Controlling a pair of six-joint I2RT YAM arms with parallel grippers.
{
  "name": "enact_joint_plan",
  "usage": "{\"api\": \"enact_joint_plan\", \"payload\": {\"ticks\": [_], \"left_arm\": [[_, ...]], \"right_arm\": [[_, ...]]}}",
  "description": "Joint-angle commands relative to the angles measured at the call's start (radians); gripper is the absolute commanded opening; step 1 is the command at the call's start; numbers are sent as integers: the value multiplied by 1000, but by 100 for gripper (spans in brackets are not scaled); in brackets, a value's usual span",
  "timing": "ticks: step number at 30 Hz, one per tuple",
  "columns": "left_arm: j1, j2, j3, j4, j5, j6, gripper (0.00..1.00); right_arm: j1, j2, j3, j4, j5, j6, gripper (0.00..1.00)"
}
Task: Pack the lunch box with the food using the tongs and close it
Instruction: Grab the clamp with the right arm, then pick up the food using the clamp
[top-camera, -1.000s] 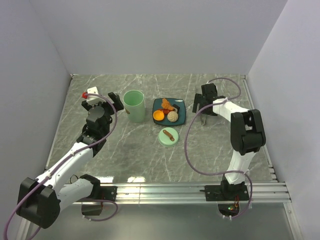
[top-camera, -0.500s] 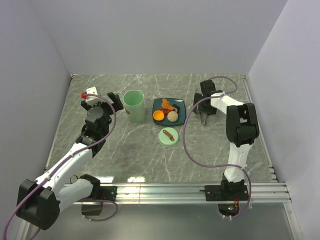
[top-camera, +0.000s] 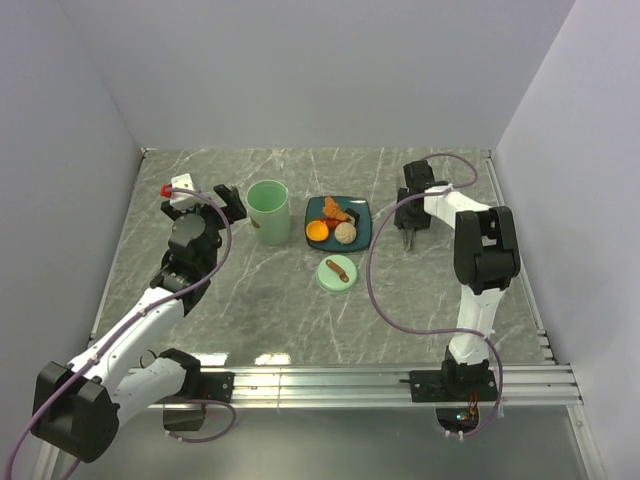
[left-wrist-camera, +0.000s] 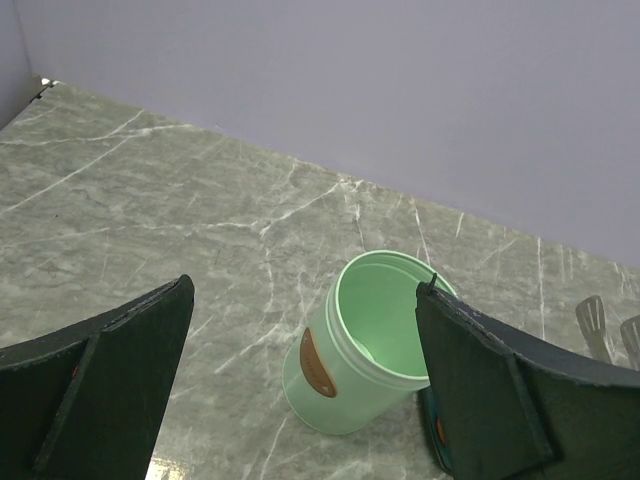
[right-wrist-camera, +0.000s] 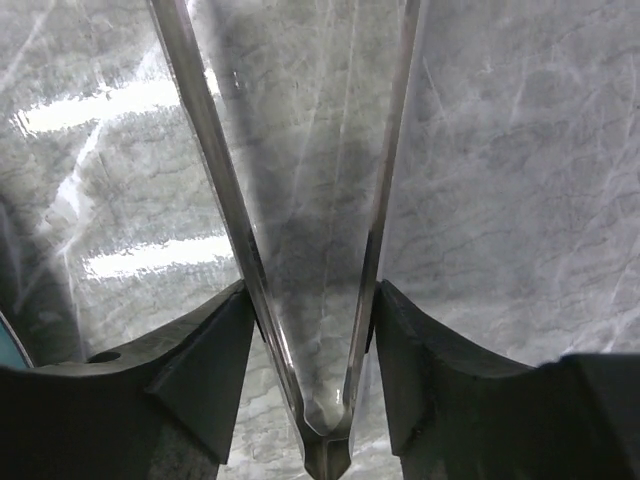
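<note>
1. Right of the square teal plate (top-camera: 339, 222), the right gripper (right-wrist-camera: 312, 320) clamps slim polished steel tongs (right-wrist-camera: 300, 250) against veined grey marble tabletop (top-camera: 280, 300).
2. Left gripper (left-wrist-camera: 300, 400) gapes wide beside the smooth mint cylindrical lunch box (left-wrist-camera: 360, 355), standing upright and uncapped.
3. Round lid (top-camera: 337, 273) lies flat just below the plate.

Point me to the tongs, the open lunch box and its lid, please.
tongs (right-wrist-camera: 215, 150): right wrist view, on the left metal arm, above the fingers.
lunch box (left-wrist-camera: 335, 385): left wrist view, on the outer wall beside the brown label.
lid (top-camera: 326, 277): top external view, on the green face beside the brown handle.
</note>
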Motion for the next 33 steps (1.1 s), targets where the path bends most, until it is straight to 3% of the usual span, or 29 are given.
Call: {"api": "enact_joint_plan", "payload": {"ticks": [1, 9, 24, 33], "left_arm": [[3, -26, 4, 41, 11, 1, 99], [3, -29, -3, 45, 4, 1, 100], [3, -32, -6, 50, 2, -1, 100], [3, -34, -7, 50, 4, -4, 99]], "right_arm": [[-2, -76, -45, 43, 29, 1, 55], [15, -252, -203, 176, 10, 3, 45], [134, -505, -345, 227, 82, 0, 45], [179, -683, -434, 248, 38, -5, 45]]}}
